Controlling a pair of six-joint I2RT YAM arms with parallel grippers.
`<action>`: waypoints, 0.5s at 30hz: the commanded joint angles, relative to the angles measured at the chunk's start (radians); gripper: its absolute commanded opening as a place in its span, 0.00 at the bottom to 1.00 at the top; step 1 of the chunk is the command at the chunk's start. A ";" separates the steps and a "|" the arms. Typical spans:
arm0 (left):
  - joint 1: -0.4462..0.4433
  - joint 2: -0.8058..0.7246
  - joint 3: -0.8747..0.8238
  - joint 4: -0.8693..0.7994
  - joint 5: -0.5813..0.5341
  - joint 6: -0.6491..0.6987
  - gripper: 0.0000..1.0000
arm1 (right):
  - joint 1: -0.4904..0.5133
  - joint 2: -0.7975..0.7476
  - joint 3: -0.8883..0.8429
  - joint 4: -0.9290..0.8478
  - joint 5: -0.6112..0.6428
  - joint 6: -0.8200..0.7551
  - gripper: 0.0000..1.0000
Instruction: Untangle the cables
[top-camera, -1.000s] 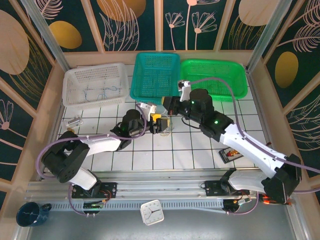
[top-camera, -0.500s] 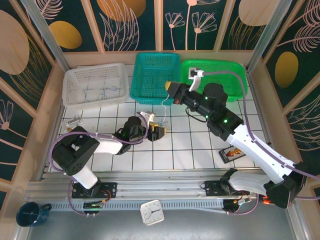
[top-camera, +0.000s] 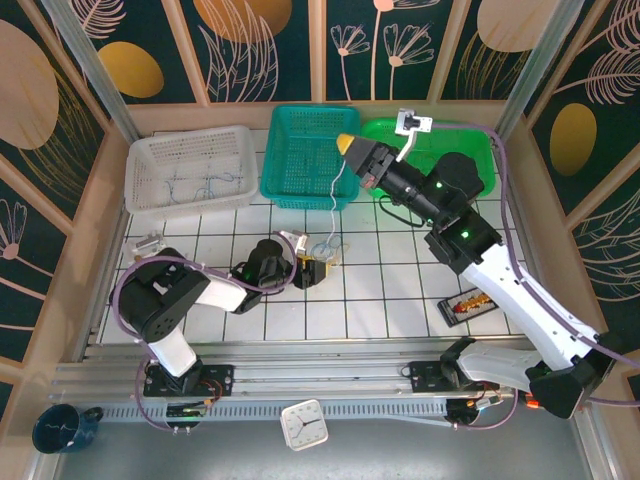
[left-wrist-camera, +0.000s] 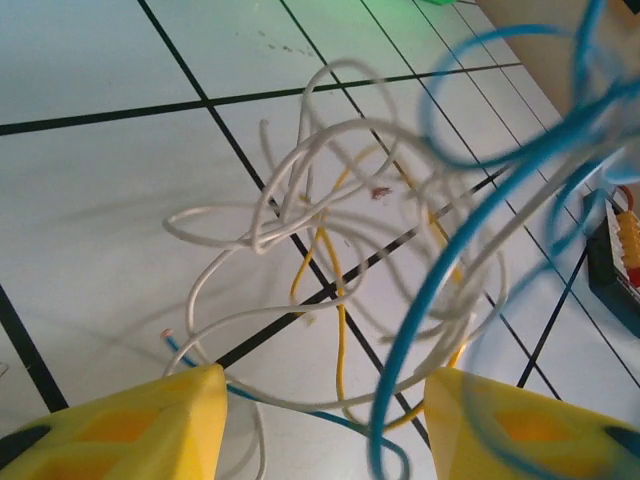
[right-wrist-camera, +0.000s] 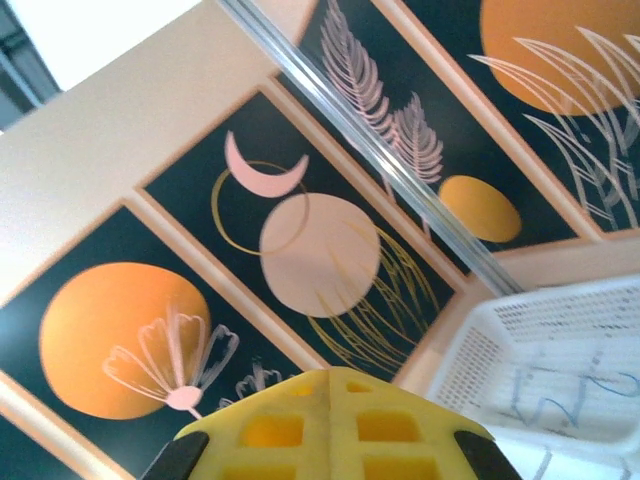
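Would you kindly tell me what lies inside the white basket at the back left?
A few thin bluish cables lie loose on the floor of the white basket. Nothing covers them, though any whitish strands would be hard to tell from the mesh.

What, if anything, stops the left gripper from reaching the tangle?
Probably nothing, so yes. The tangle lies just ahead of the open left gripper, a blue loop close by its fingers. The right gripper, shut on a white cable, is raised by the teal basket, out of the way.

No readable text, labels or numbers
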 joint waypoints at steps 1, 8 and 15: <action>-0.005 0.032 -0.017 0.066 0.004 -0.014 0.53 | -0.012 -0.001 0.052 0.092 -0.042 0.044 0.00; -0.006 0.045 -0.028 0.080 0.005 -0.020 0.52 | -0.022 0.002 0.067 0.142 -0.052 0.074 0.00; -0.005 -0.035 -0.047 0.053 0.004 -0.016 0.62 | -0.024 -0.011 -0.004 0.118 -0.023 0.062 0.00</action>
